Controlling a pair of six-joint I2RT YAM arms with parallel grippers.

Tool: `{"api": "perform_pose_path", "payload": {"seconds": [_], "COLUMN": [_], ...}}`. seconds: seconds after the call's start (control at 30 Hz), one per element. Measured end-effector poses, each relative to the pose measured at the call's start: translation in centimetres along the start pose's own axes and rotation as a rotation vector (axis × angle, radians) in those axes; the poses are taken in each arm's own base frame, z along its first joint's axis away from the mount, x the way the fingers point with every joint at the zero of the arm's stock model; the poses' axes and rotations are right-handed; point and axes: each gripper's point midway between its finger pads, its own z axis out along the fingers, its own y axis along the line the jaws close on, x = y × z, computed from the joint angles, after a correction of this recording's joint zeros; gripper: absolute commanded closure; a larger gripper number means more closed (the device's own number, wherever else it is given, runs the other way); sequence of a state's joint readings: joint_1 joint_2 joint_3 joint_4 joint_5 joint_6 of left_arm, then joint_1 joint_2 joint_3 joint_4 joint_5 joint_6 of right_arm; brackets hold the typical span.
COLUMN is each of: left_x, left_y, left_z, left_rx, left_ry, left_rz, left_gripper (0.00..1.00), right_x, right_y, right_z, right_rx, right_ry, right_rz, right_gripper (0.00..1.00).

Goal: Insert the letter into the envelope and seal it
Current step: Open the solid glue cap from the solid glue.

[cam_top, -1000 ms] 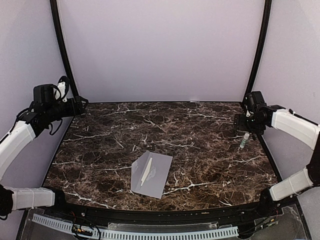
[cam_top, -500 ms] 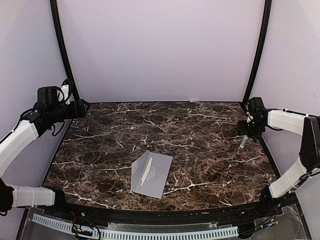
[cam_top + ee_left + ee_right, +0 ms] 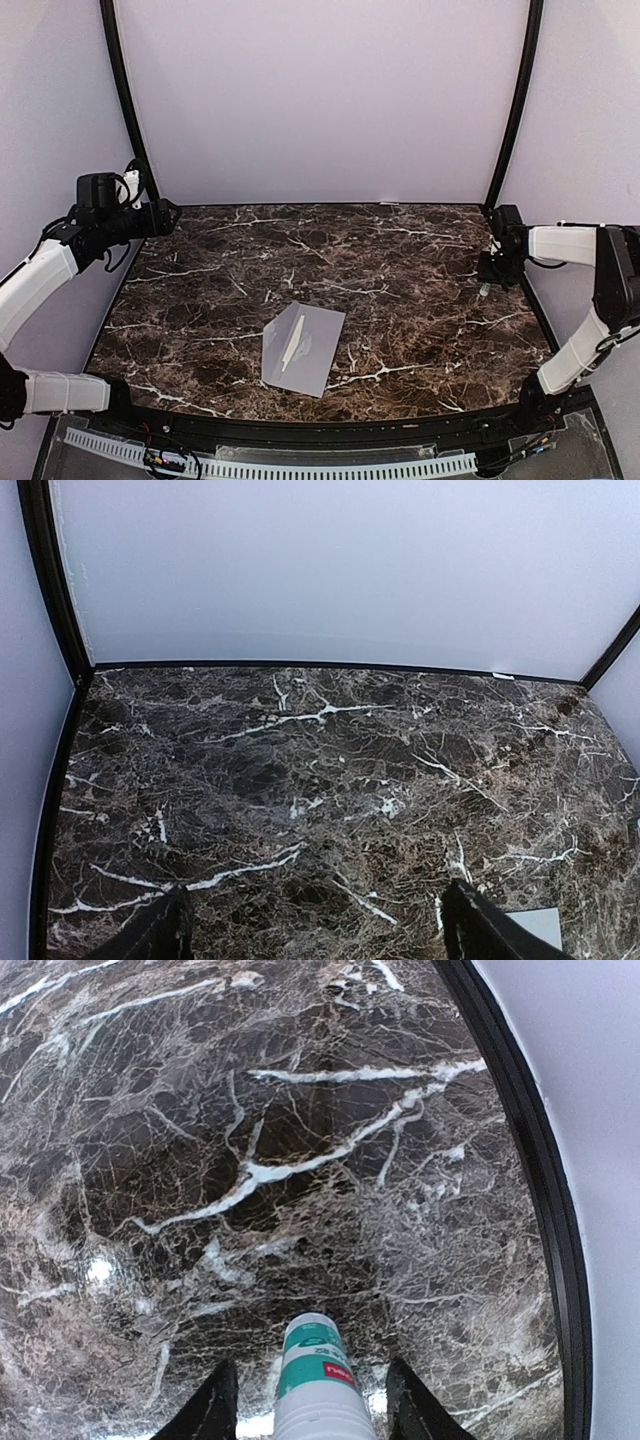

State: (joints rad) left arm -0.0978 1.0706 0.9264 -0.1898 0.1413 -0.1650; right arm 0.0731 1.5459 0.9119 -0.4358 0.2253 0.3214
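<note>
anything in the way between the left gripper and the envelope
Nothing visible does. Only bare marble table lies between the open left gripper, at the far left corner, and the envelope, which lies flat near the front centre.

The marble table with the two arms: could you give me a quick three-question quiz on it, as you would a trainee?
1. True or false: the envelope lies near the front edge of the table, far from both grippers.
2. What sits between the fingers of the right gripper? A a pen; B a white tube with a green label; C nothing.
3. Fill in: the jaws of the left gripper stand ___, holding nothing.
Key: 1 true; 2 B; 3 open.
</note>
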Motion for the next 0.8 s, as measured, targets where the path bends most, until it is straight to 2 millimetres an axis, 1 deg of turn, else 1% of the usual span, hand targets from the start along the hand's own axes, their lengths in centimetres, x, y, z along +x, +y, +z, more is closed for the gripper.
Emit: {"api": "perform_pose_path", "payload": {"seconds": [0.07,0.13,0.2,0.37,0.5,0.57,0.67,0.73,0.77,0.8], "left_x": [0.1,0.2,0.3,0.2,0.3,0.4,1.0,1.5,1.8,2.2], "left_y": [0.0,0.0,0.0,0.0,-0.2,-0.5,-1.4,-2.5,-3.6,-5.0], "left_z": [0.1,0.2,0.3,0.3,0.3,0.4,0.6,0.7,0.7,0.7], "left_rx": [0.000,0.000,0.000,0.005,0.017,0.034,0.093,0.147,0.185,0.231], "left_ry": [0.003,0.007,0.010,0.010,0.012,0.013,0.019,0.025,0.030,0.035], "left_rz": [0.000,-0.001,-0.002,-0.001,-0.001,0.001,0.009,0.025,0.042,0.065], "left_gripper": [0.16,0.16,0.16,0.16,0.19,0.20,0.20,0.20,0.20,0.20], "right_x": [-0.2,-0.4,-0.4,-0.5,-0.6,-0.8,-1.4,-1.9,-2.0,-2.2], "right_y": [0.0,0.0,0.0,0.1,0.2,0.5,1.5,2.7,3.8,5.1], "right_z": [0.1,0.2,0.5,0.7,0.2,-0.5,-2.5,-4.0,-5.0,-6.1], "right_rx": [0.003,0.004,0.006,0.006,-0.010,-0.032,-0.098,-0.151,-0.190,-0.236], "right_ry": [-0.007,-0.013,-0.013,-0.017,-0.024,-0.032,-0.057,-0.079,-0.091,-0.104], "right_rz": [-0.001,0.003,0.002,0.002,0.000,-0.002,-0.006,-0.020,-0.036,-0.057], "right_gripper": [0.63,0.72,0.78,0.86,0.90,0.90,0.90,0.90,0.90,0.90]}}
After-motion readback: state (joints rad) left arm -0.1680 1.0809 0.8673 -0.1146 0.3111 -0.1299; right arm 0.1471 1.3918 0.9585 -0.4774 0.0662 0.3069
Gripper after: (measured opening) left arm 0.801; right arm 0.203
